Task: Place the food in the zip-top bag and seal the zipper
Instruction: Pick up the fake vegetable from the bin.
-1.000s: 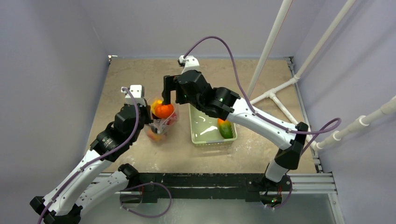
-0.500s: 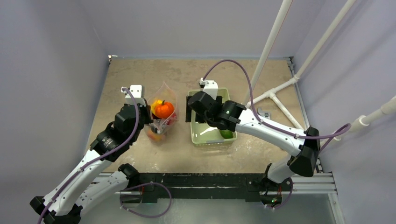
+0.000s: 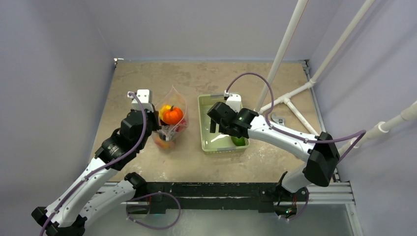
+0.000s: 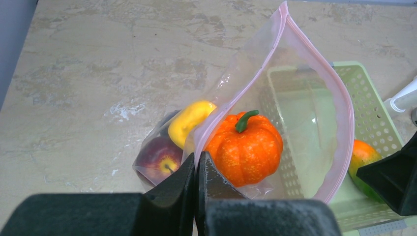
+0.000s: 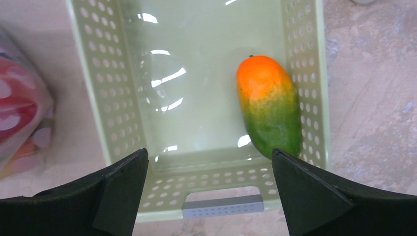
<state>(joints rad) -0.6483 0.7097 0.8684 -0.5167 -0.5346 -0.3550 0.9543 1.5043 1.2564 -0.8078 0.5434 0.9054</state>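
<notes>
L fingers [image 4: 189,174] were pinched shut on zip-top bag [image 4: 305,98] at its pink zipper [image 4: 346,123]; mouth stood open on worktop [image 4: 98,73]. Pumpkin [image 4: 246,147], yellow pepper [image 4: 189,120] and apple [image 4: 157,157] inside. R fingers [image 5: 123,182] spread wide, empty, over basket [image 5: 98,73]; orange-green fruit [image 5: 269,110] lay inside, against its wall.

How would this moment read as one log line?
left gripper: shut on bag | right gripper: open above basket | orange-green fruit: in basket
</notes>
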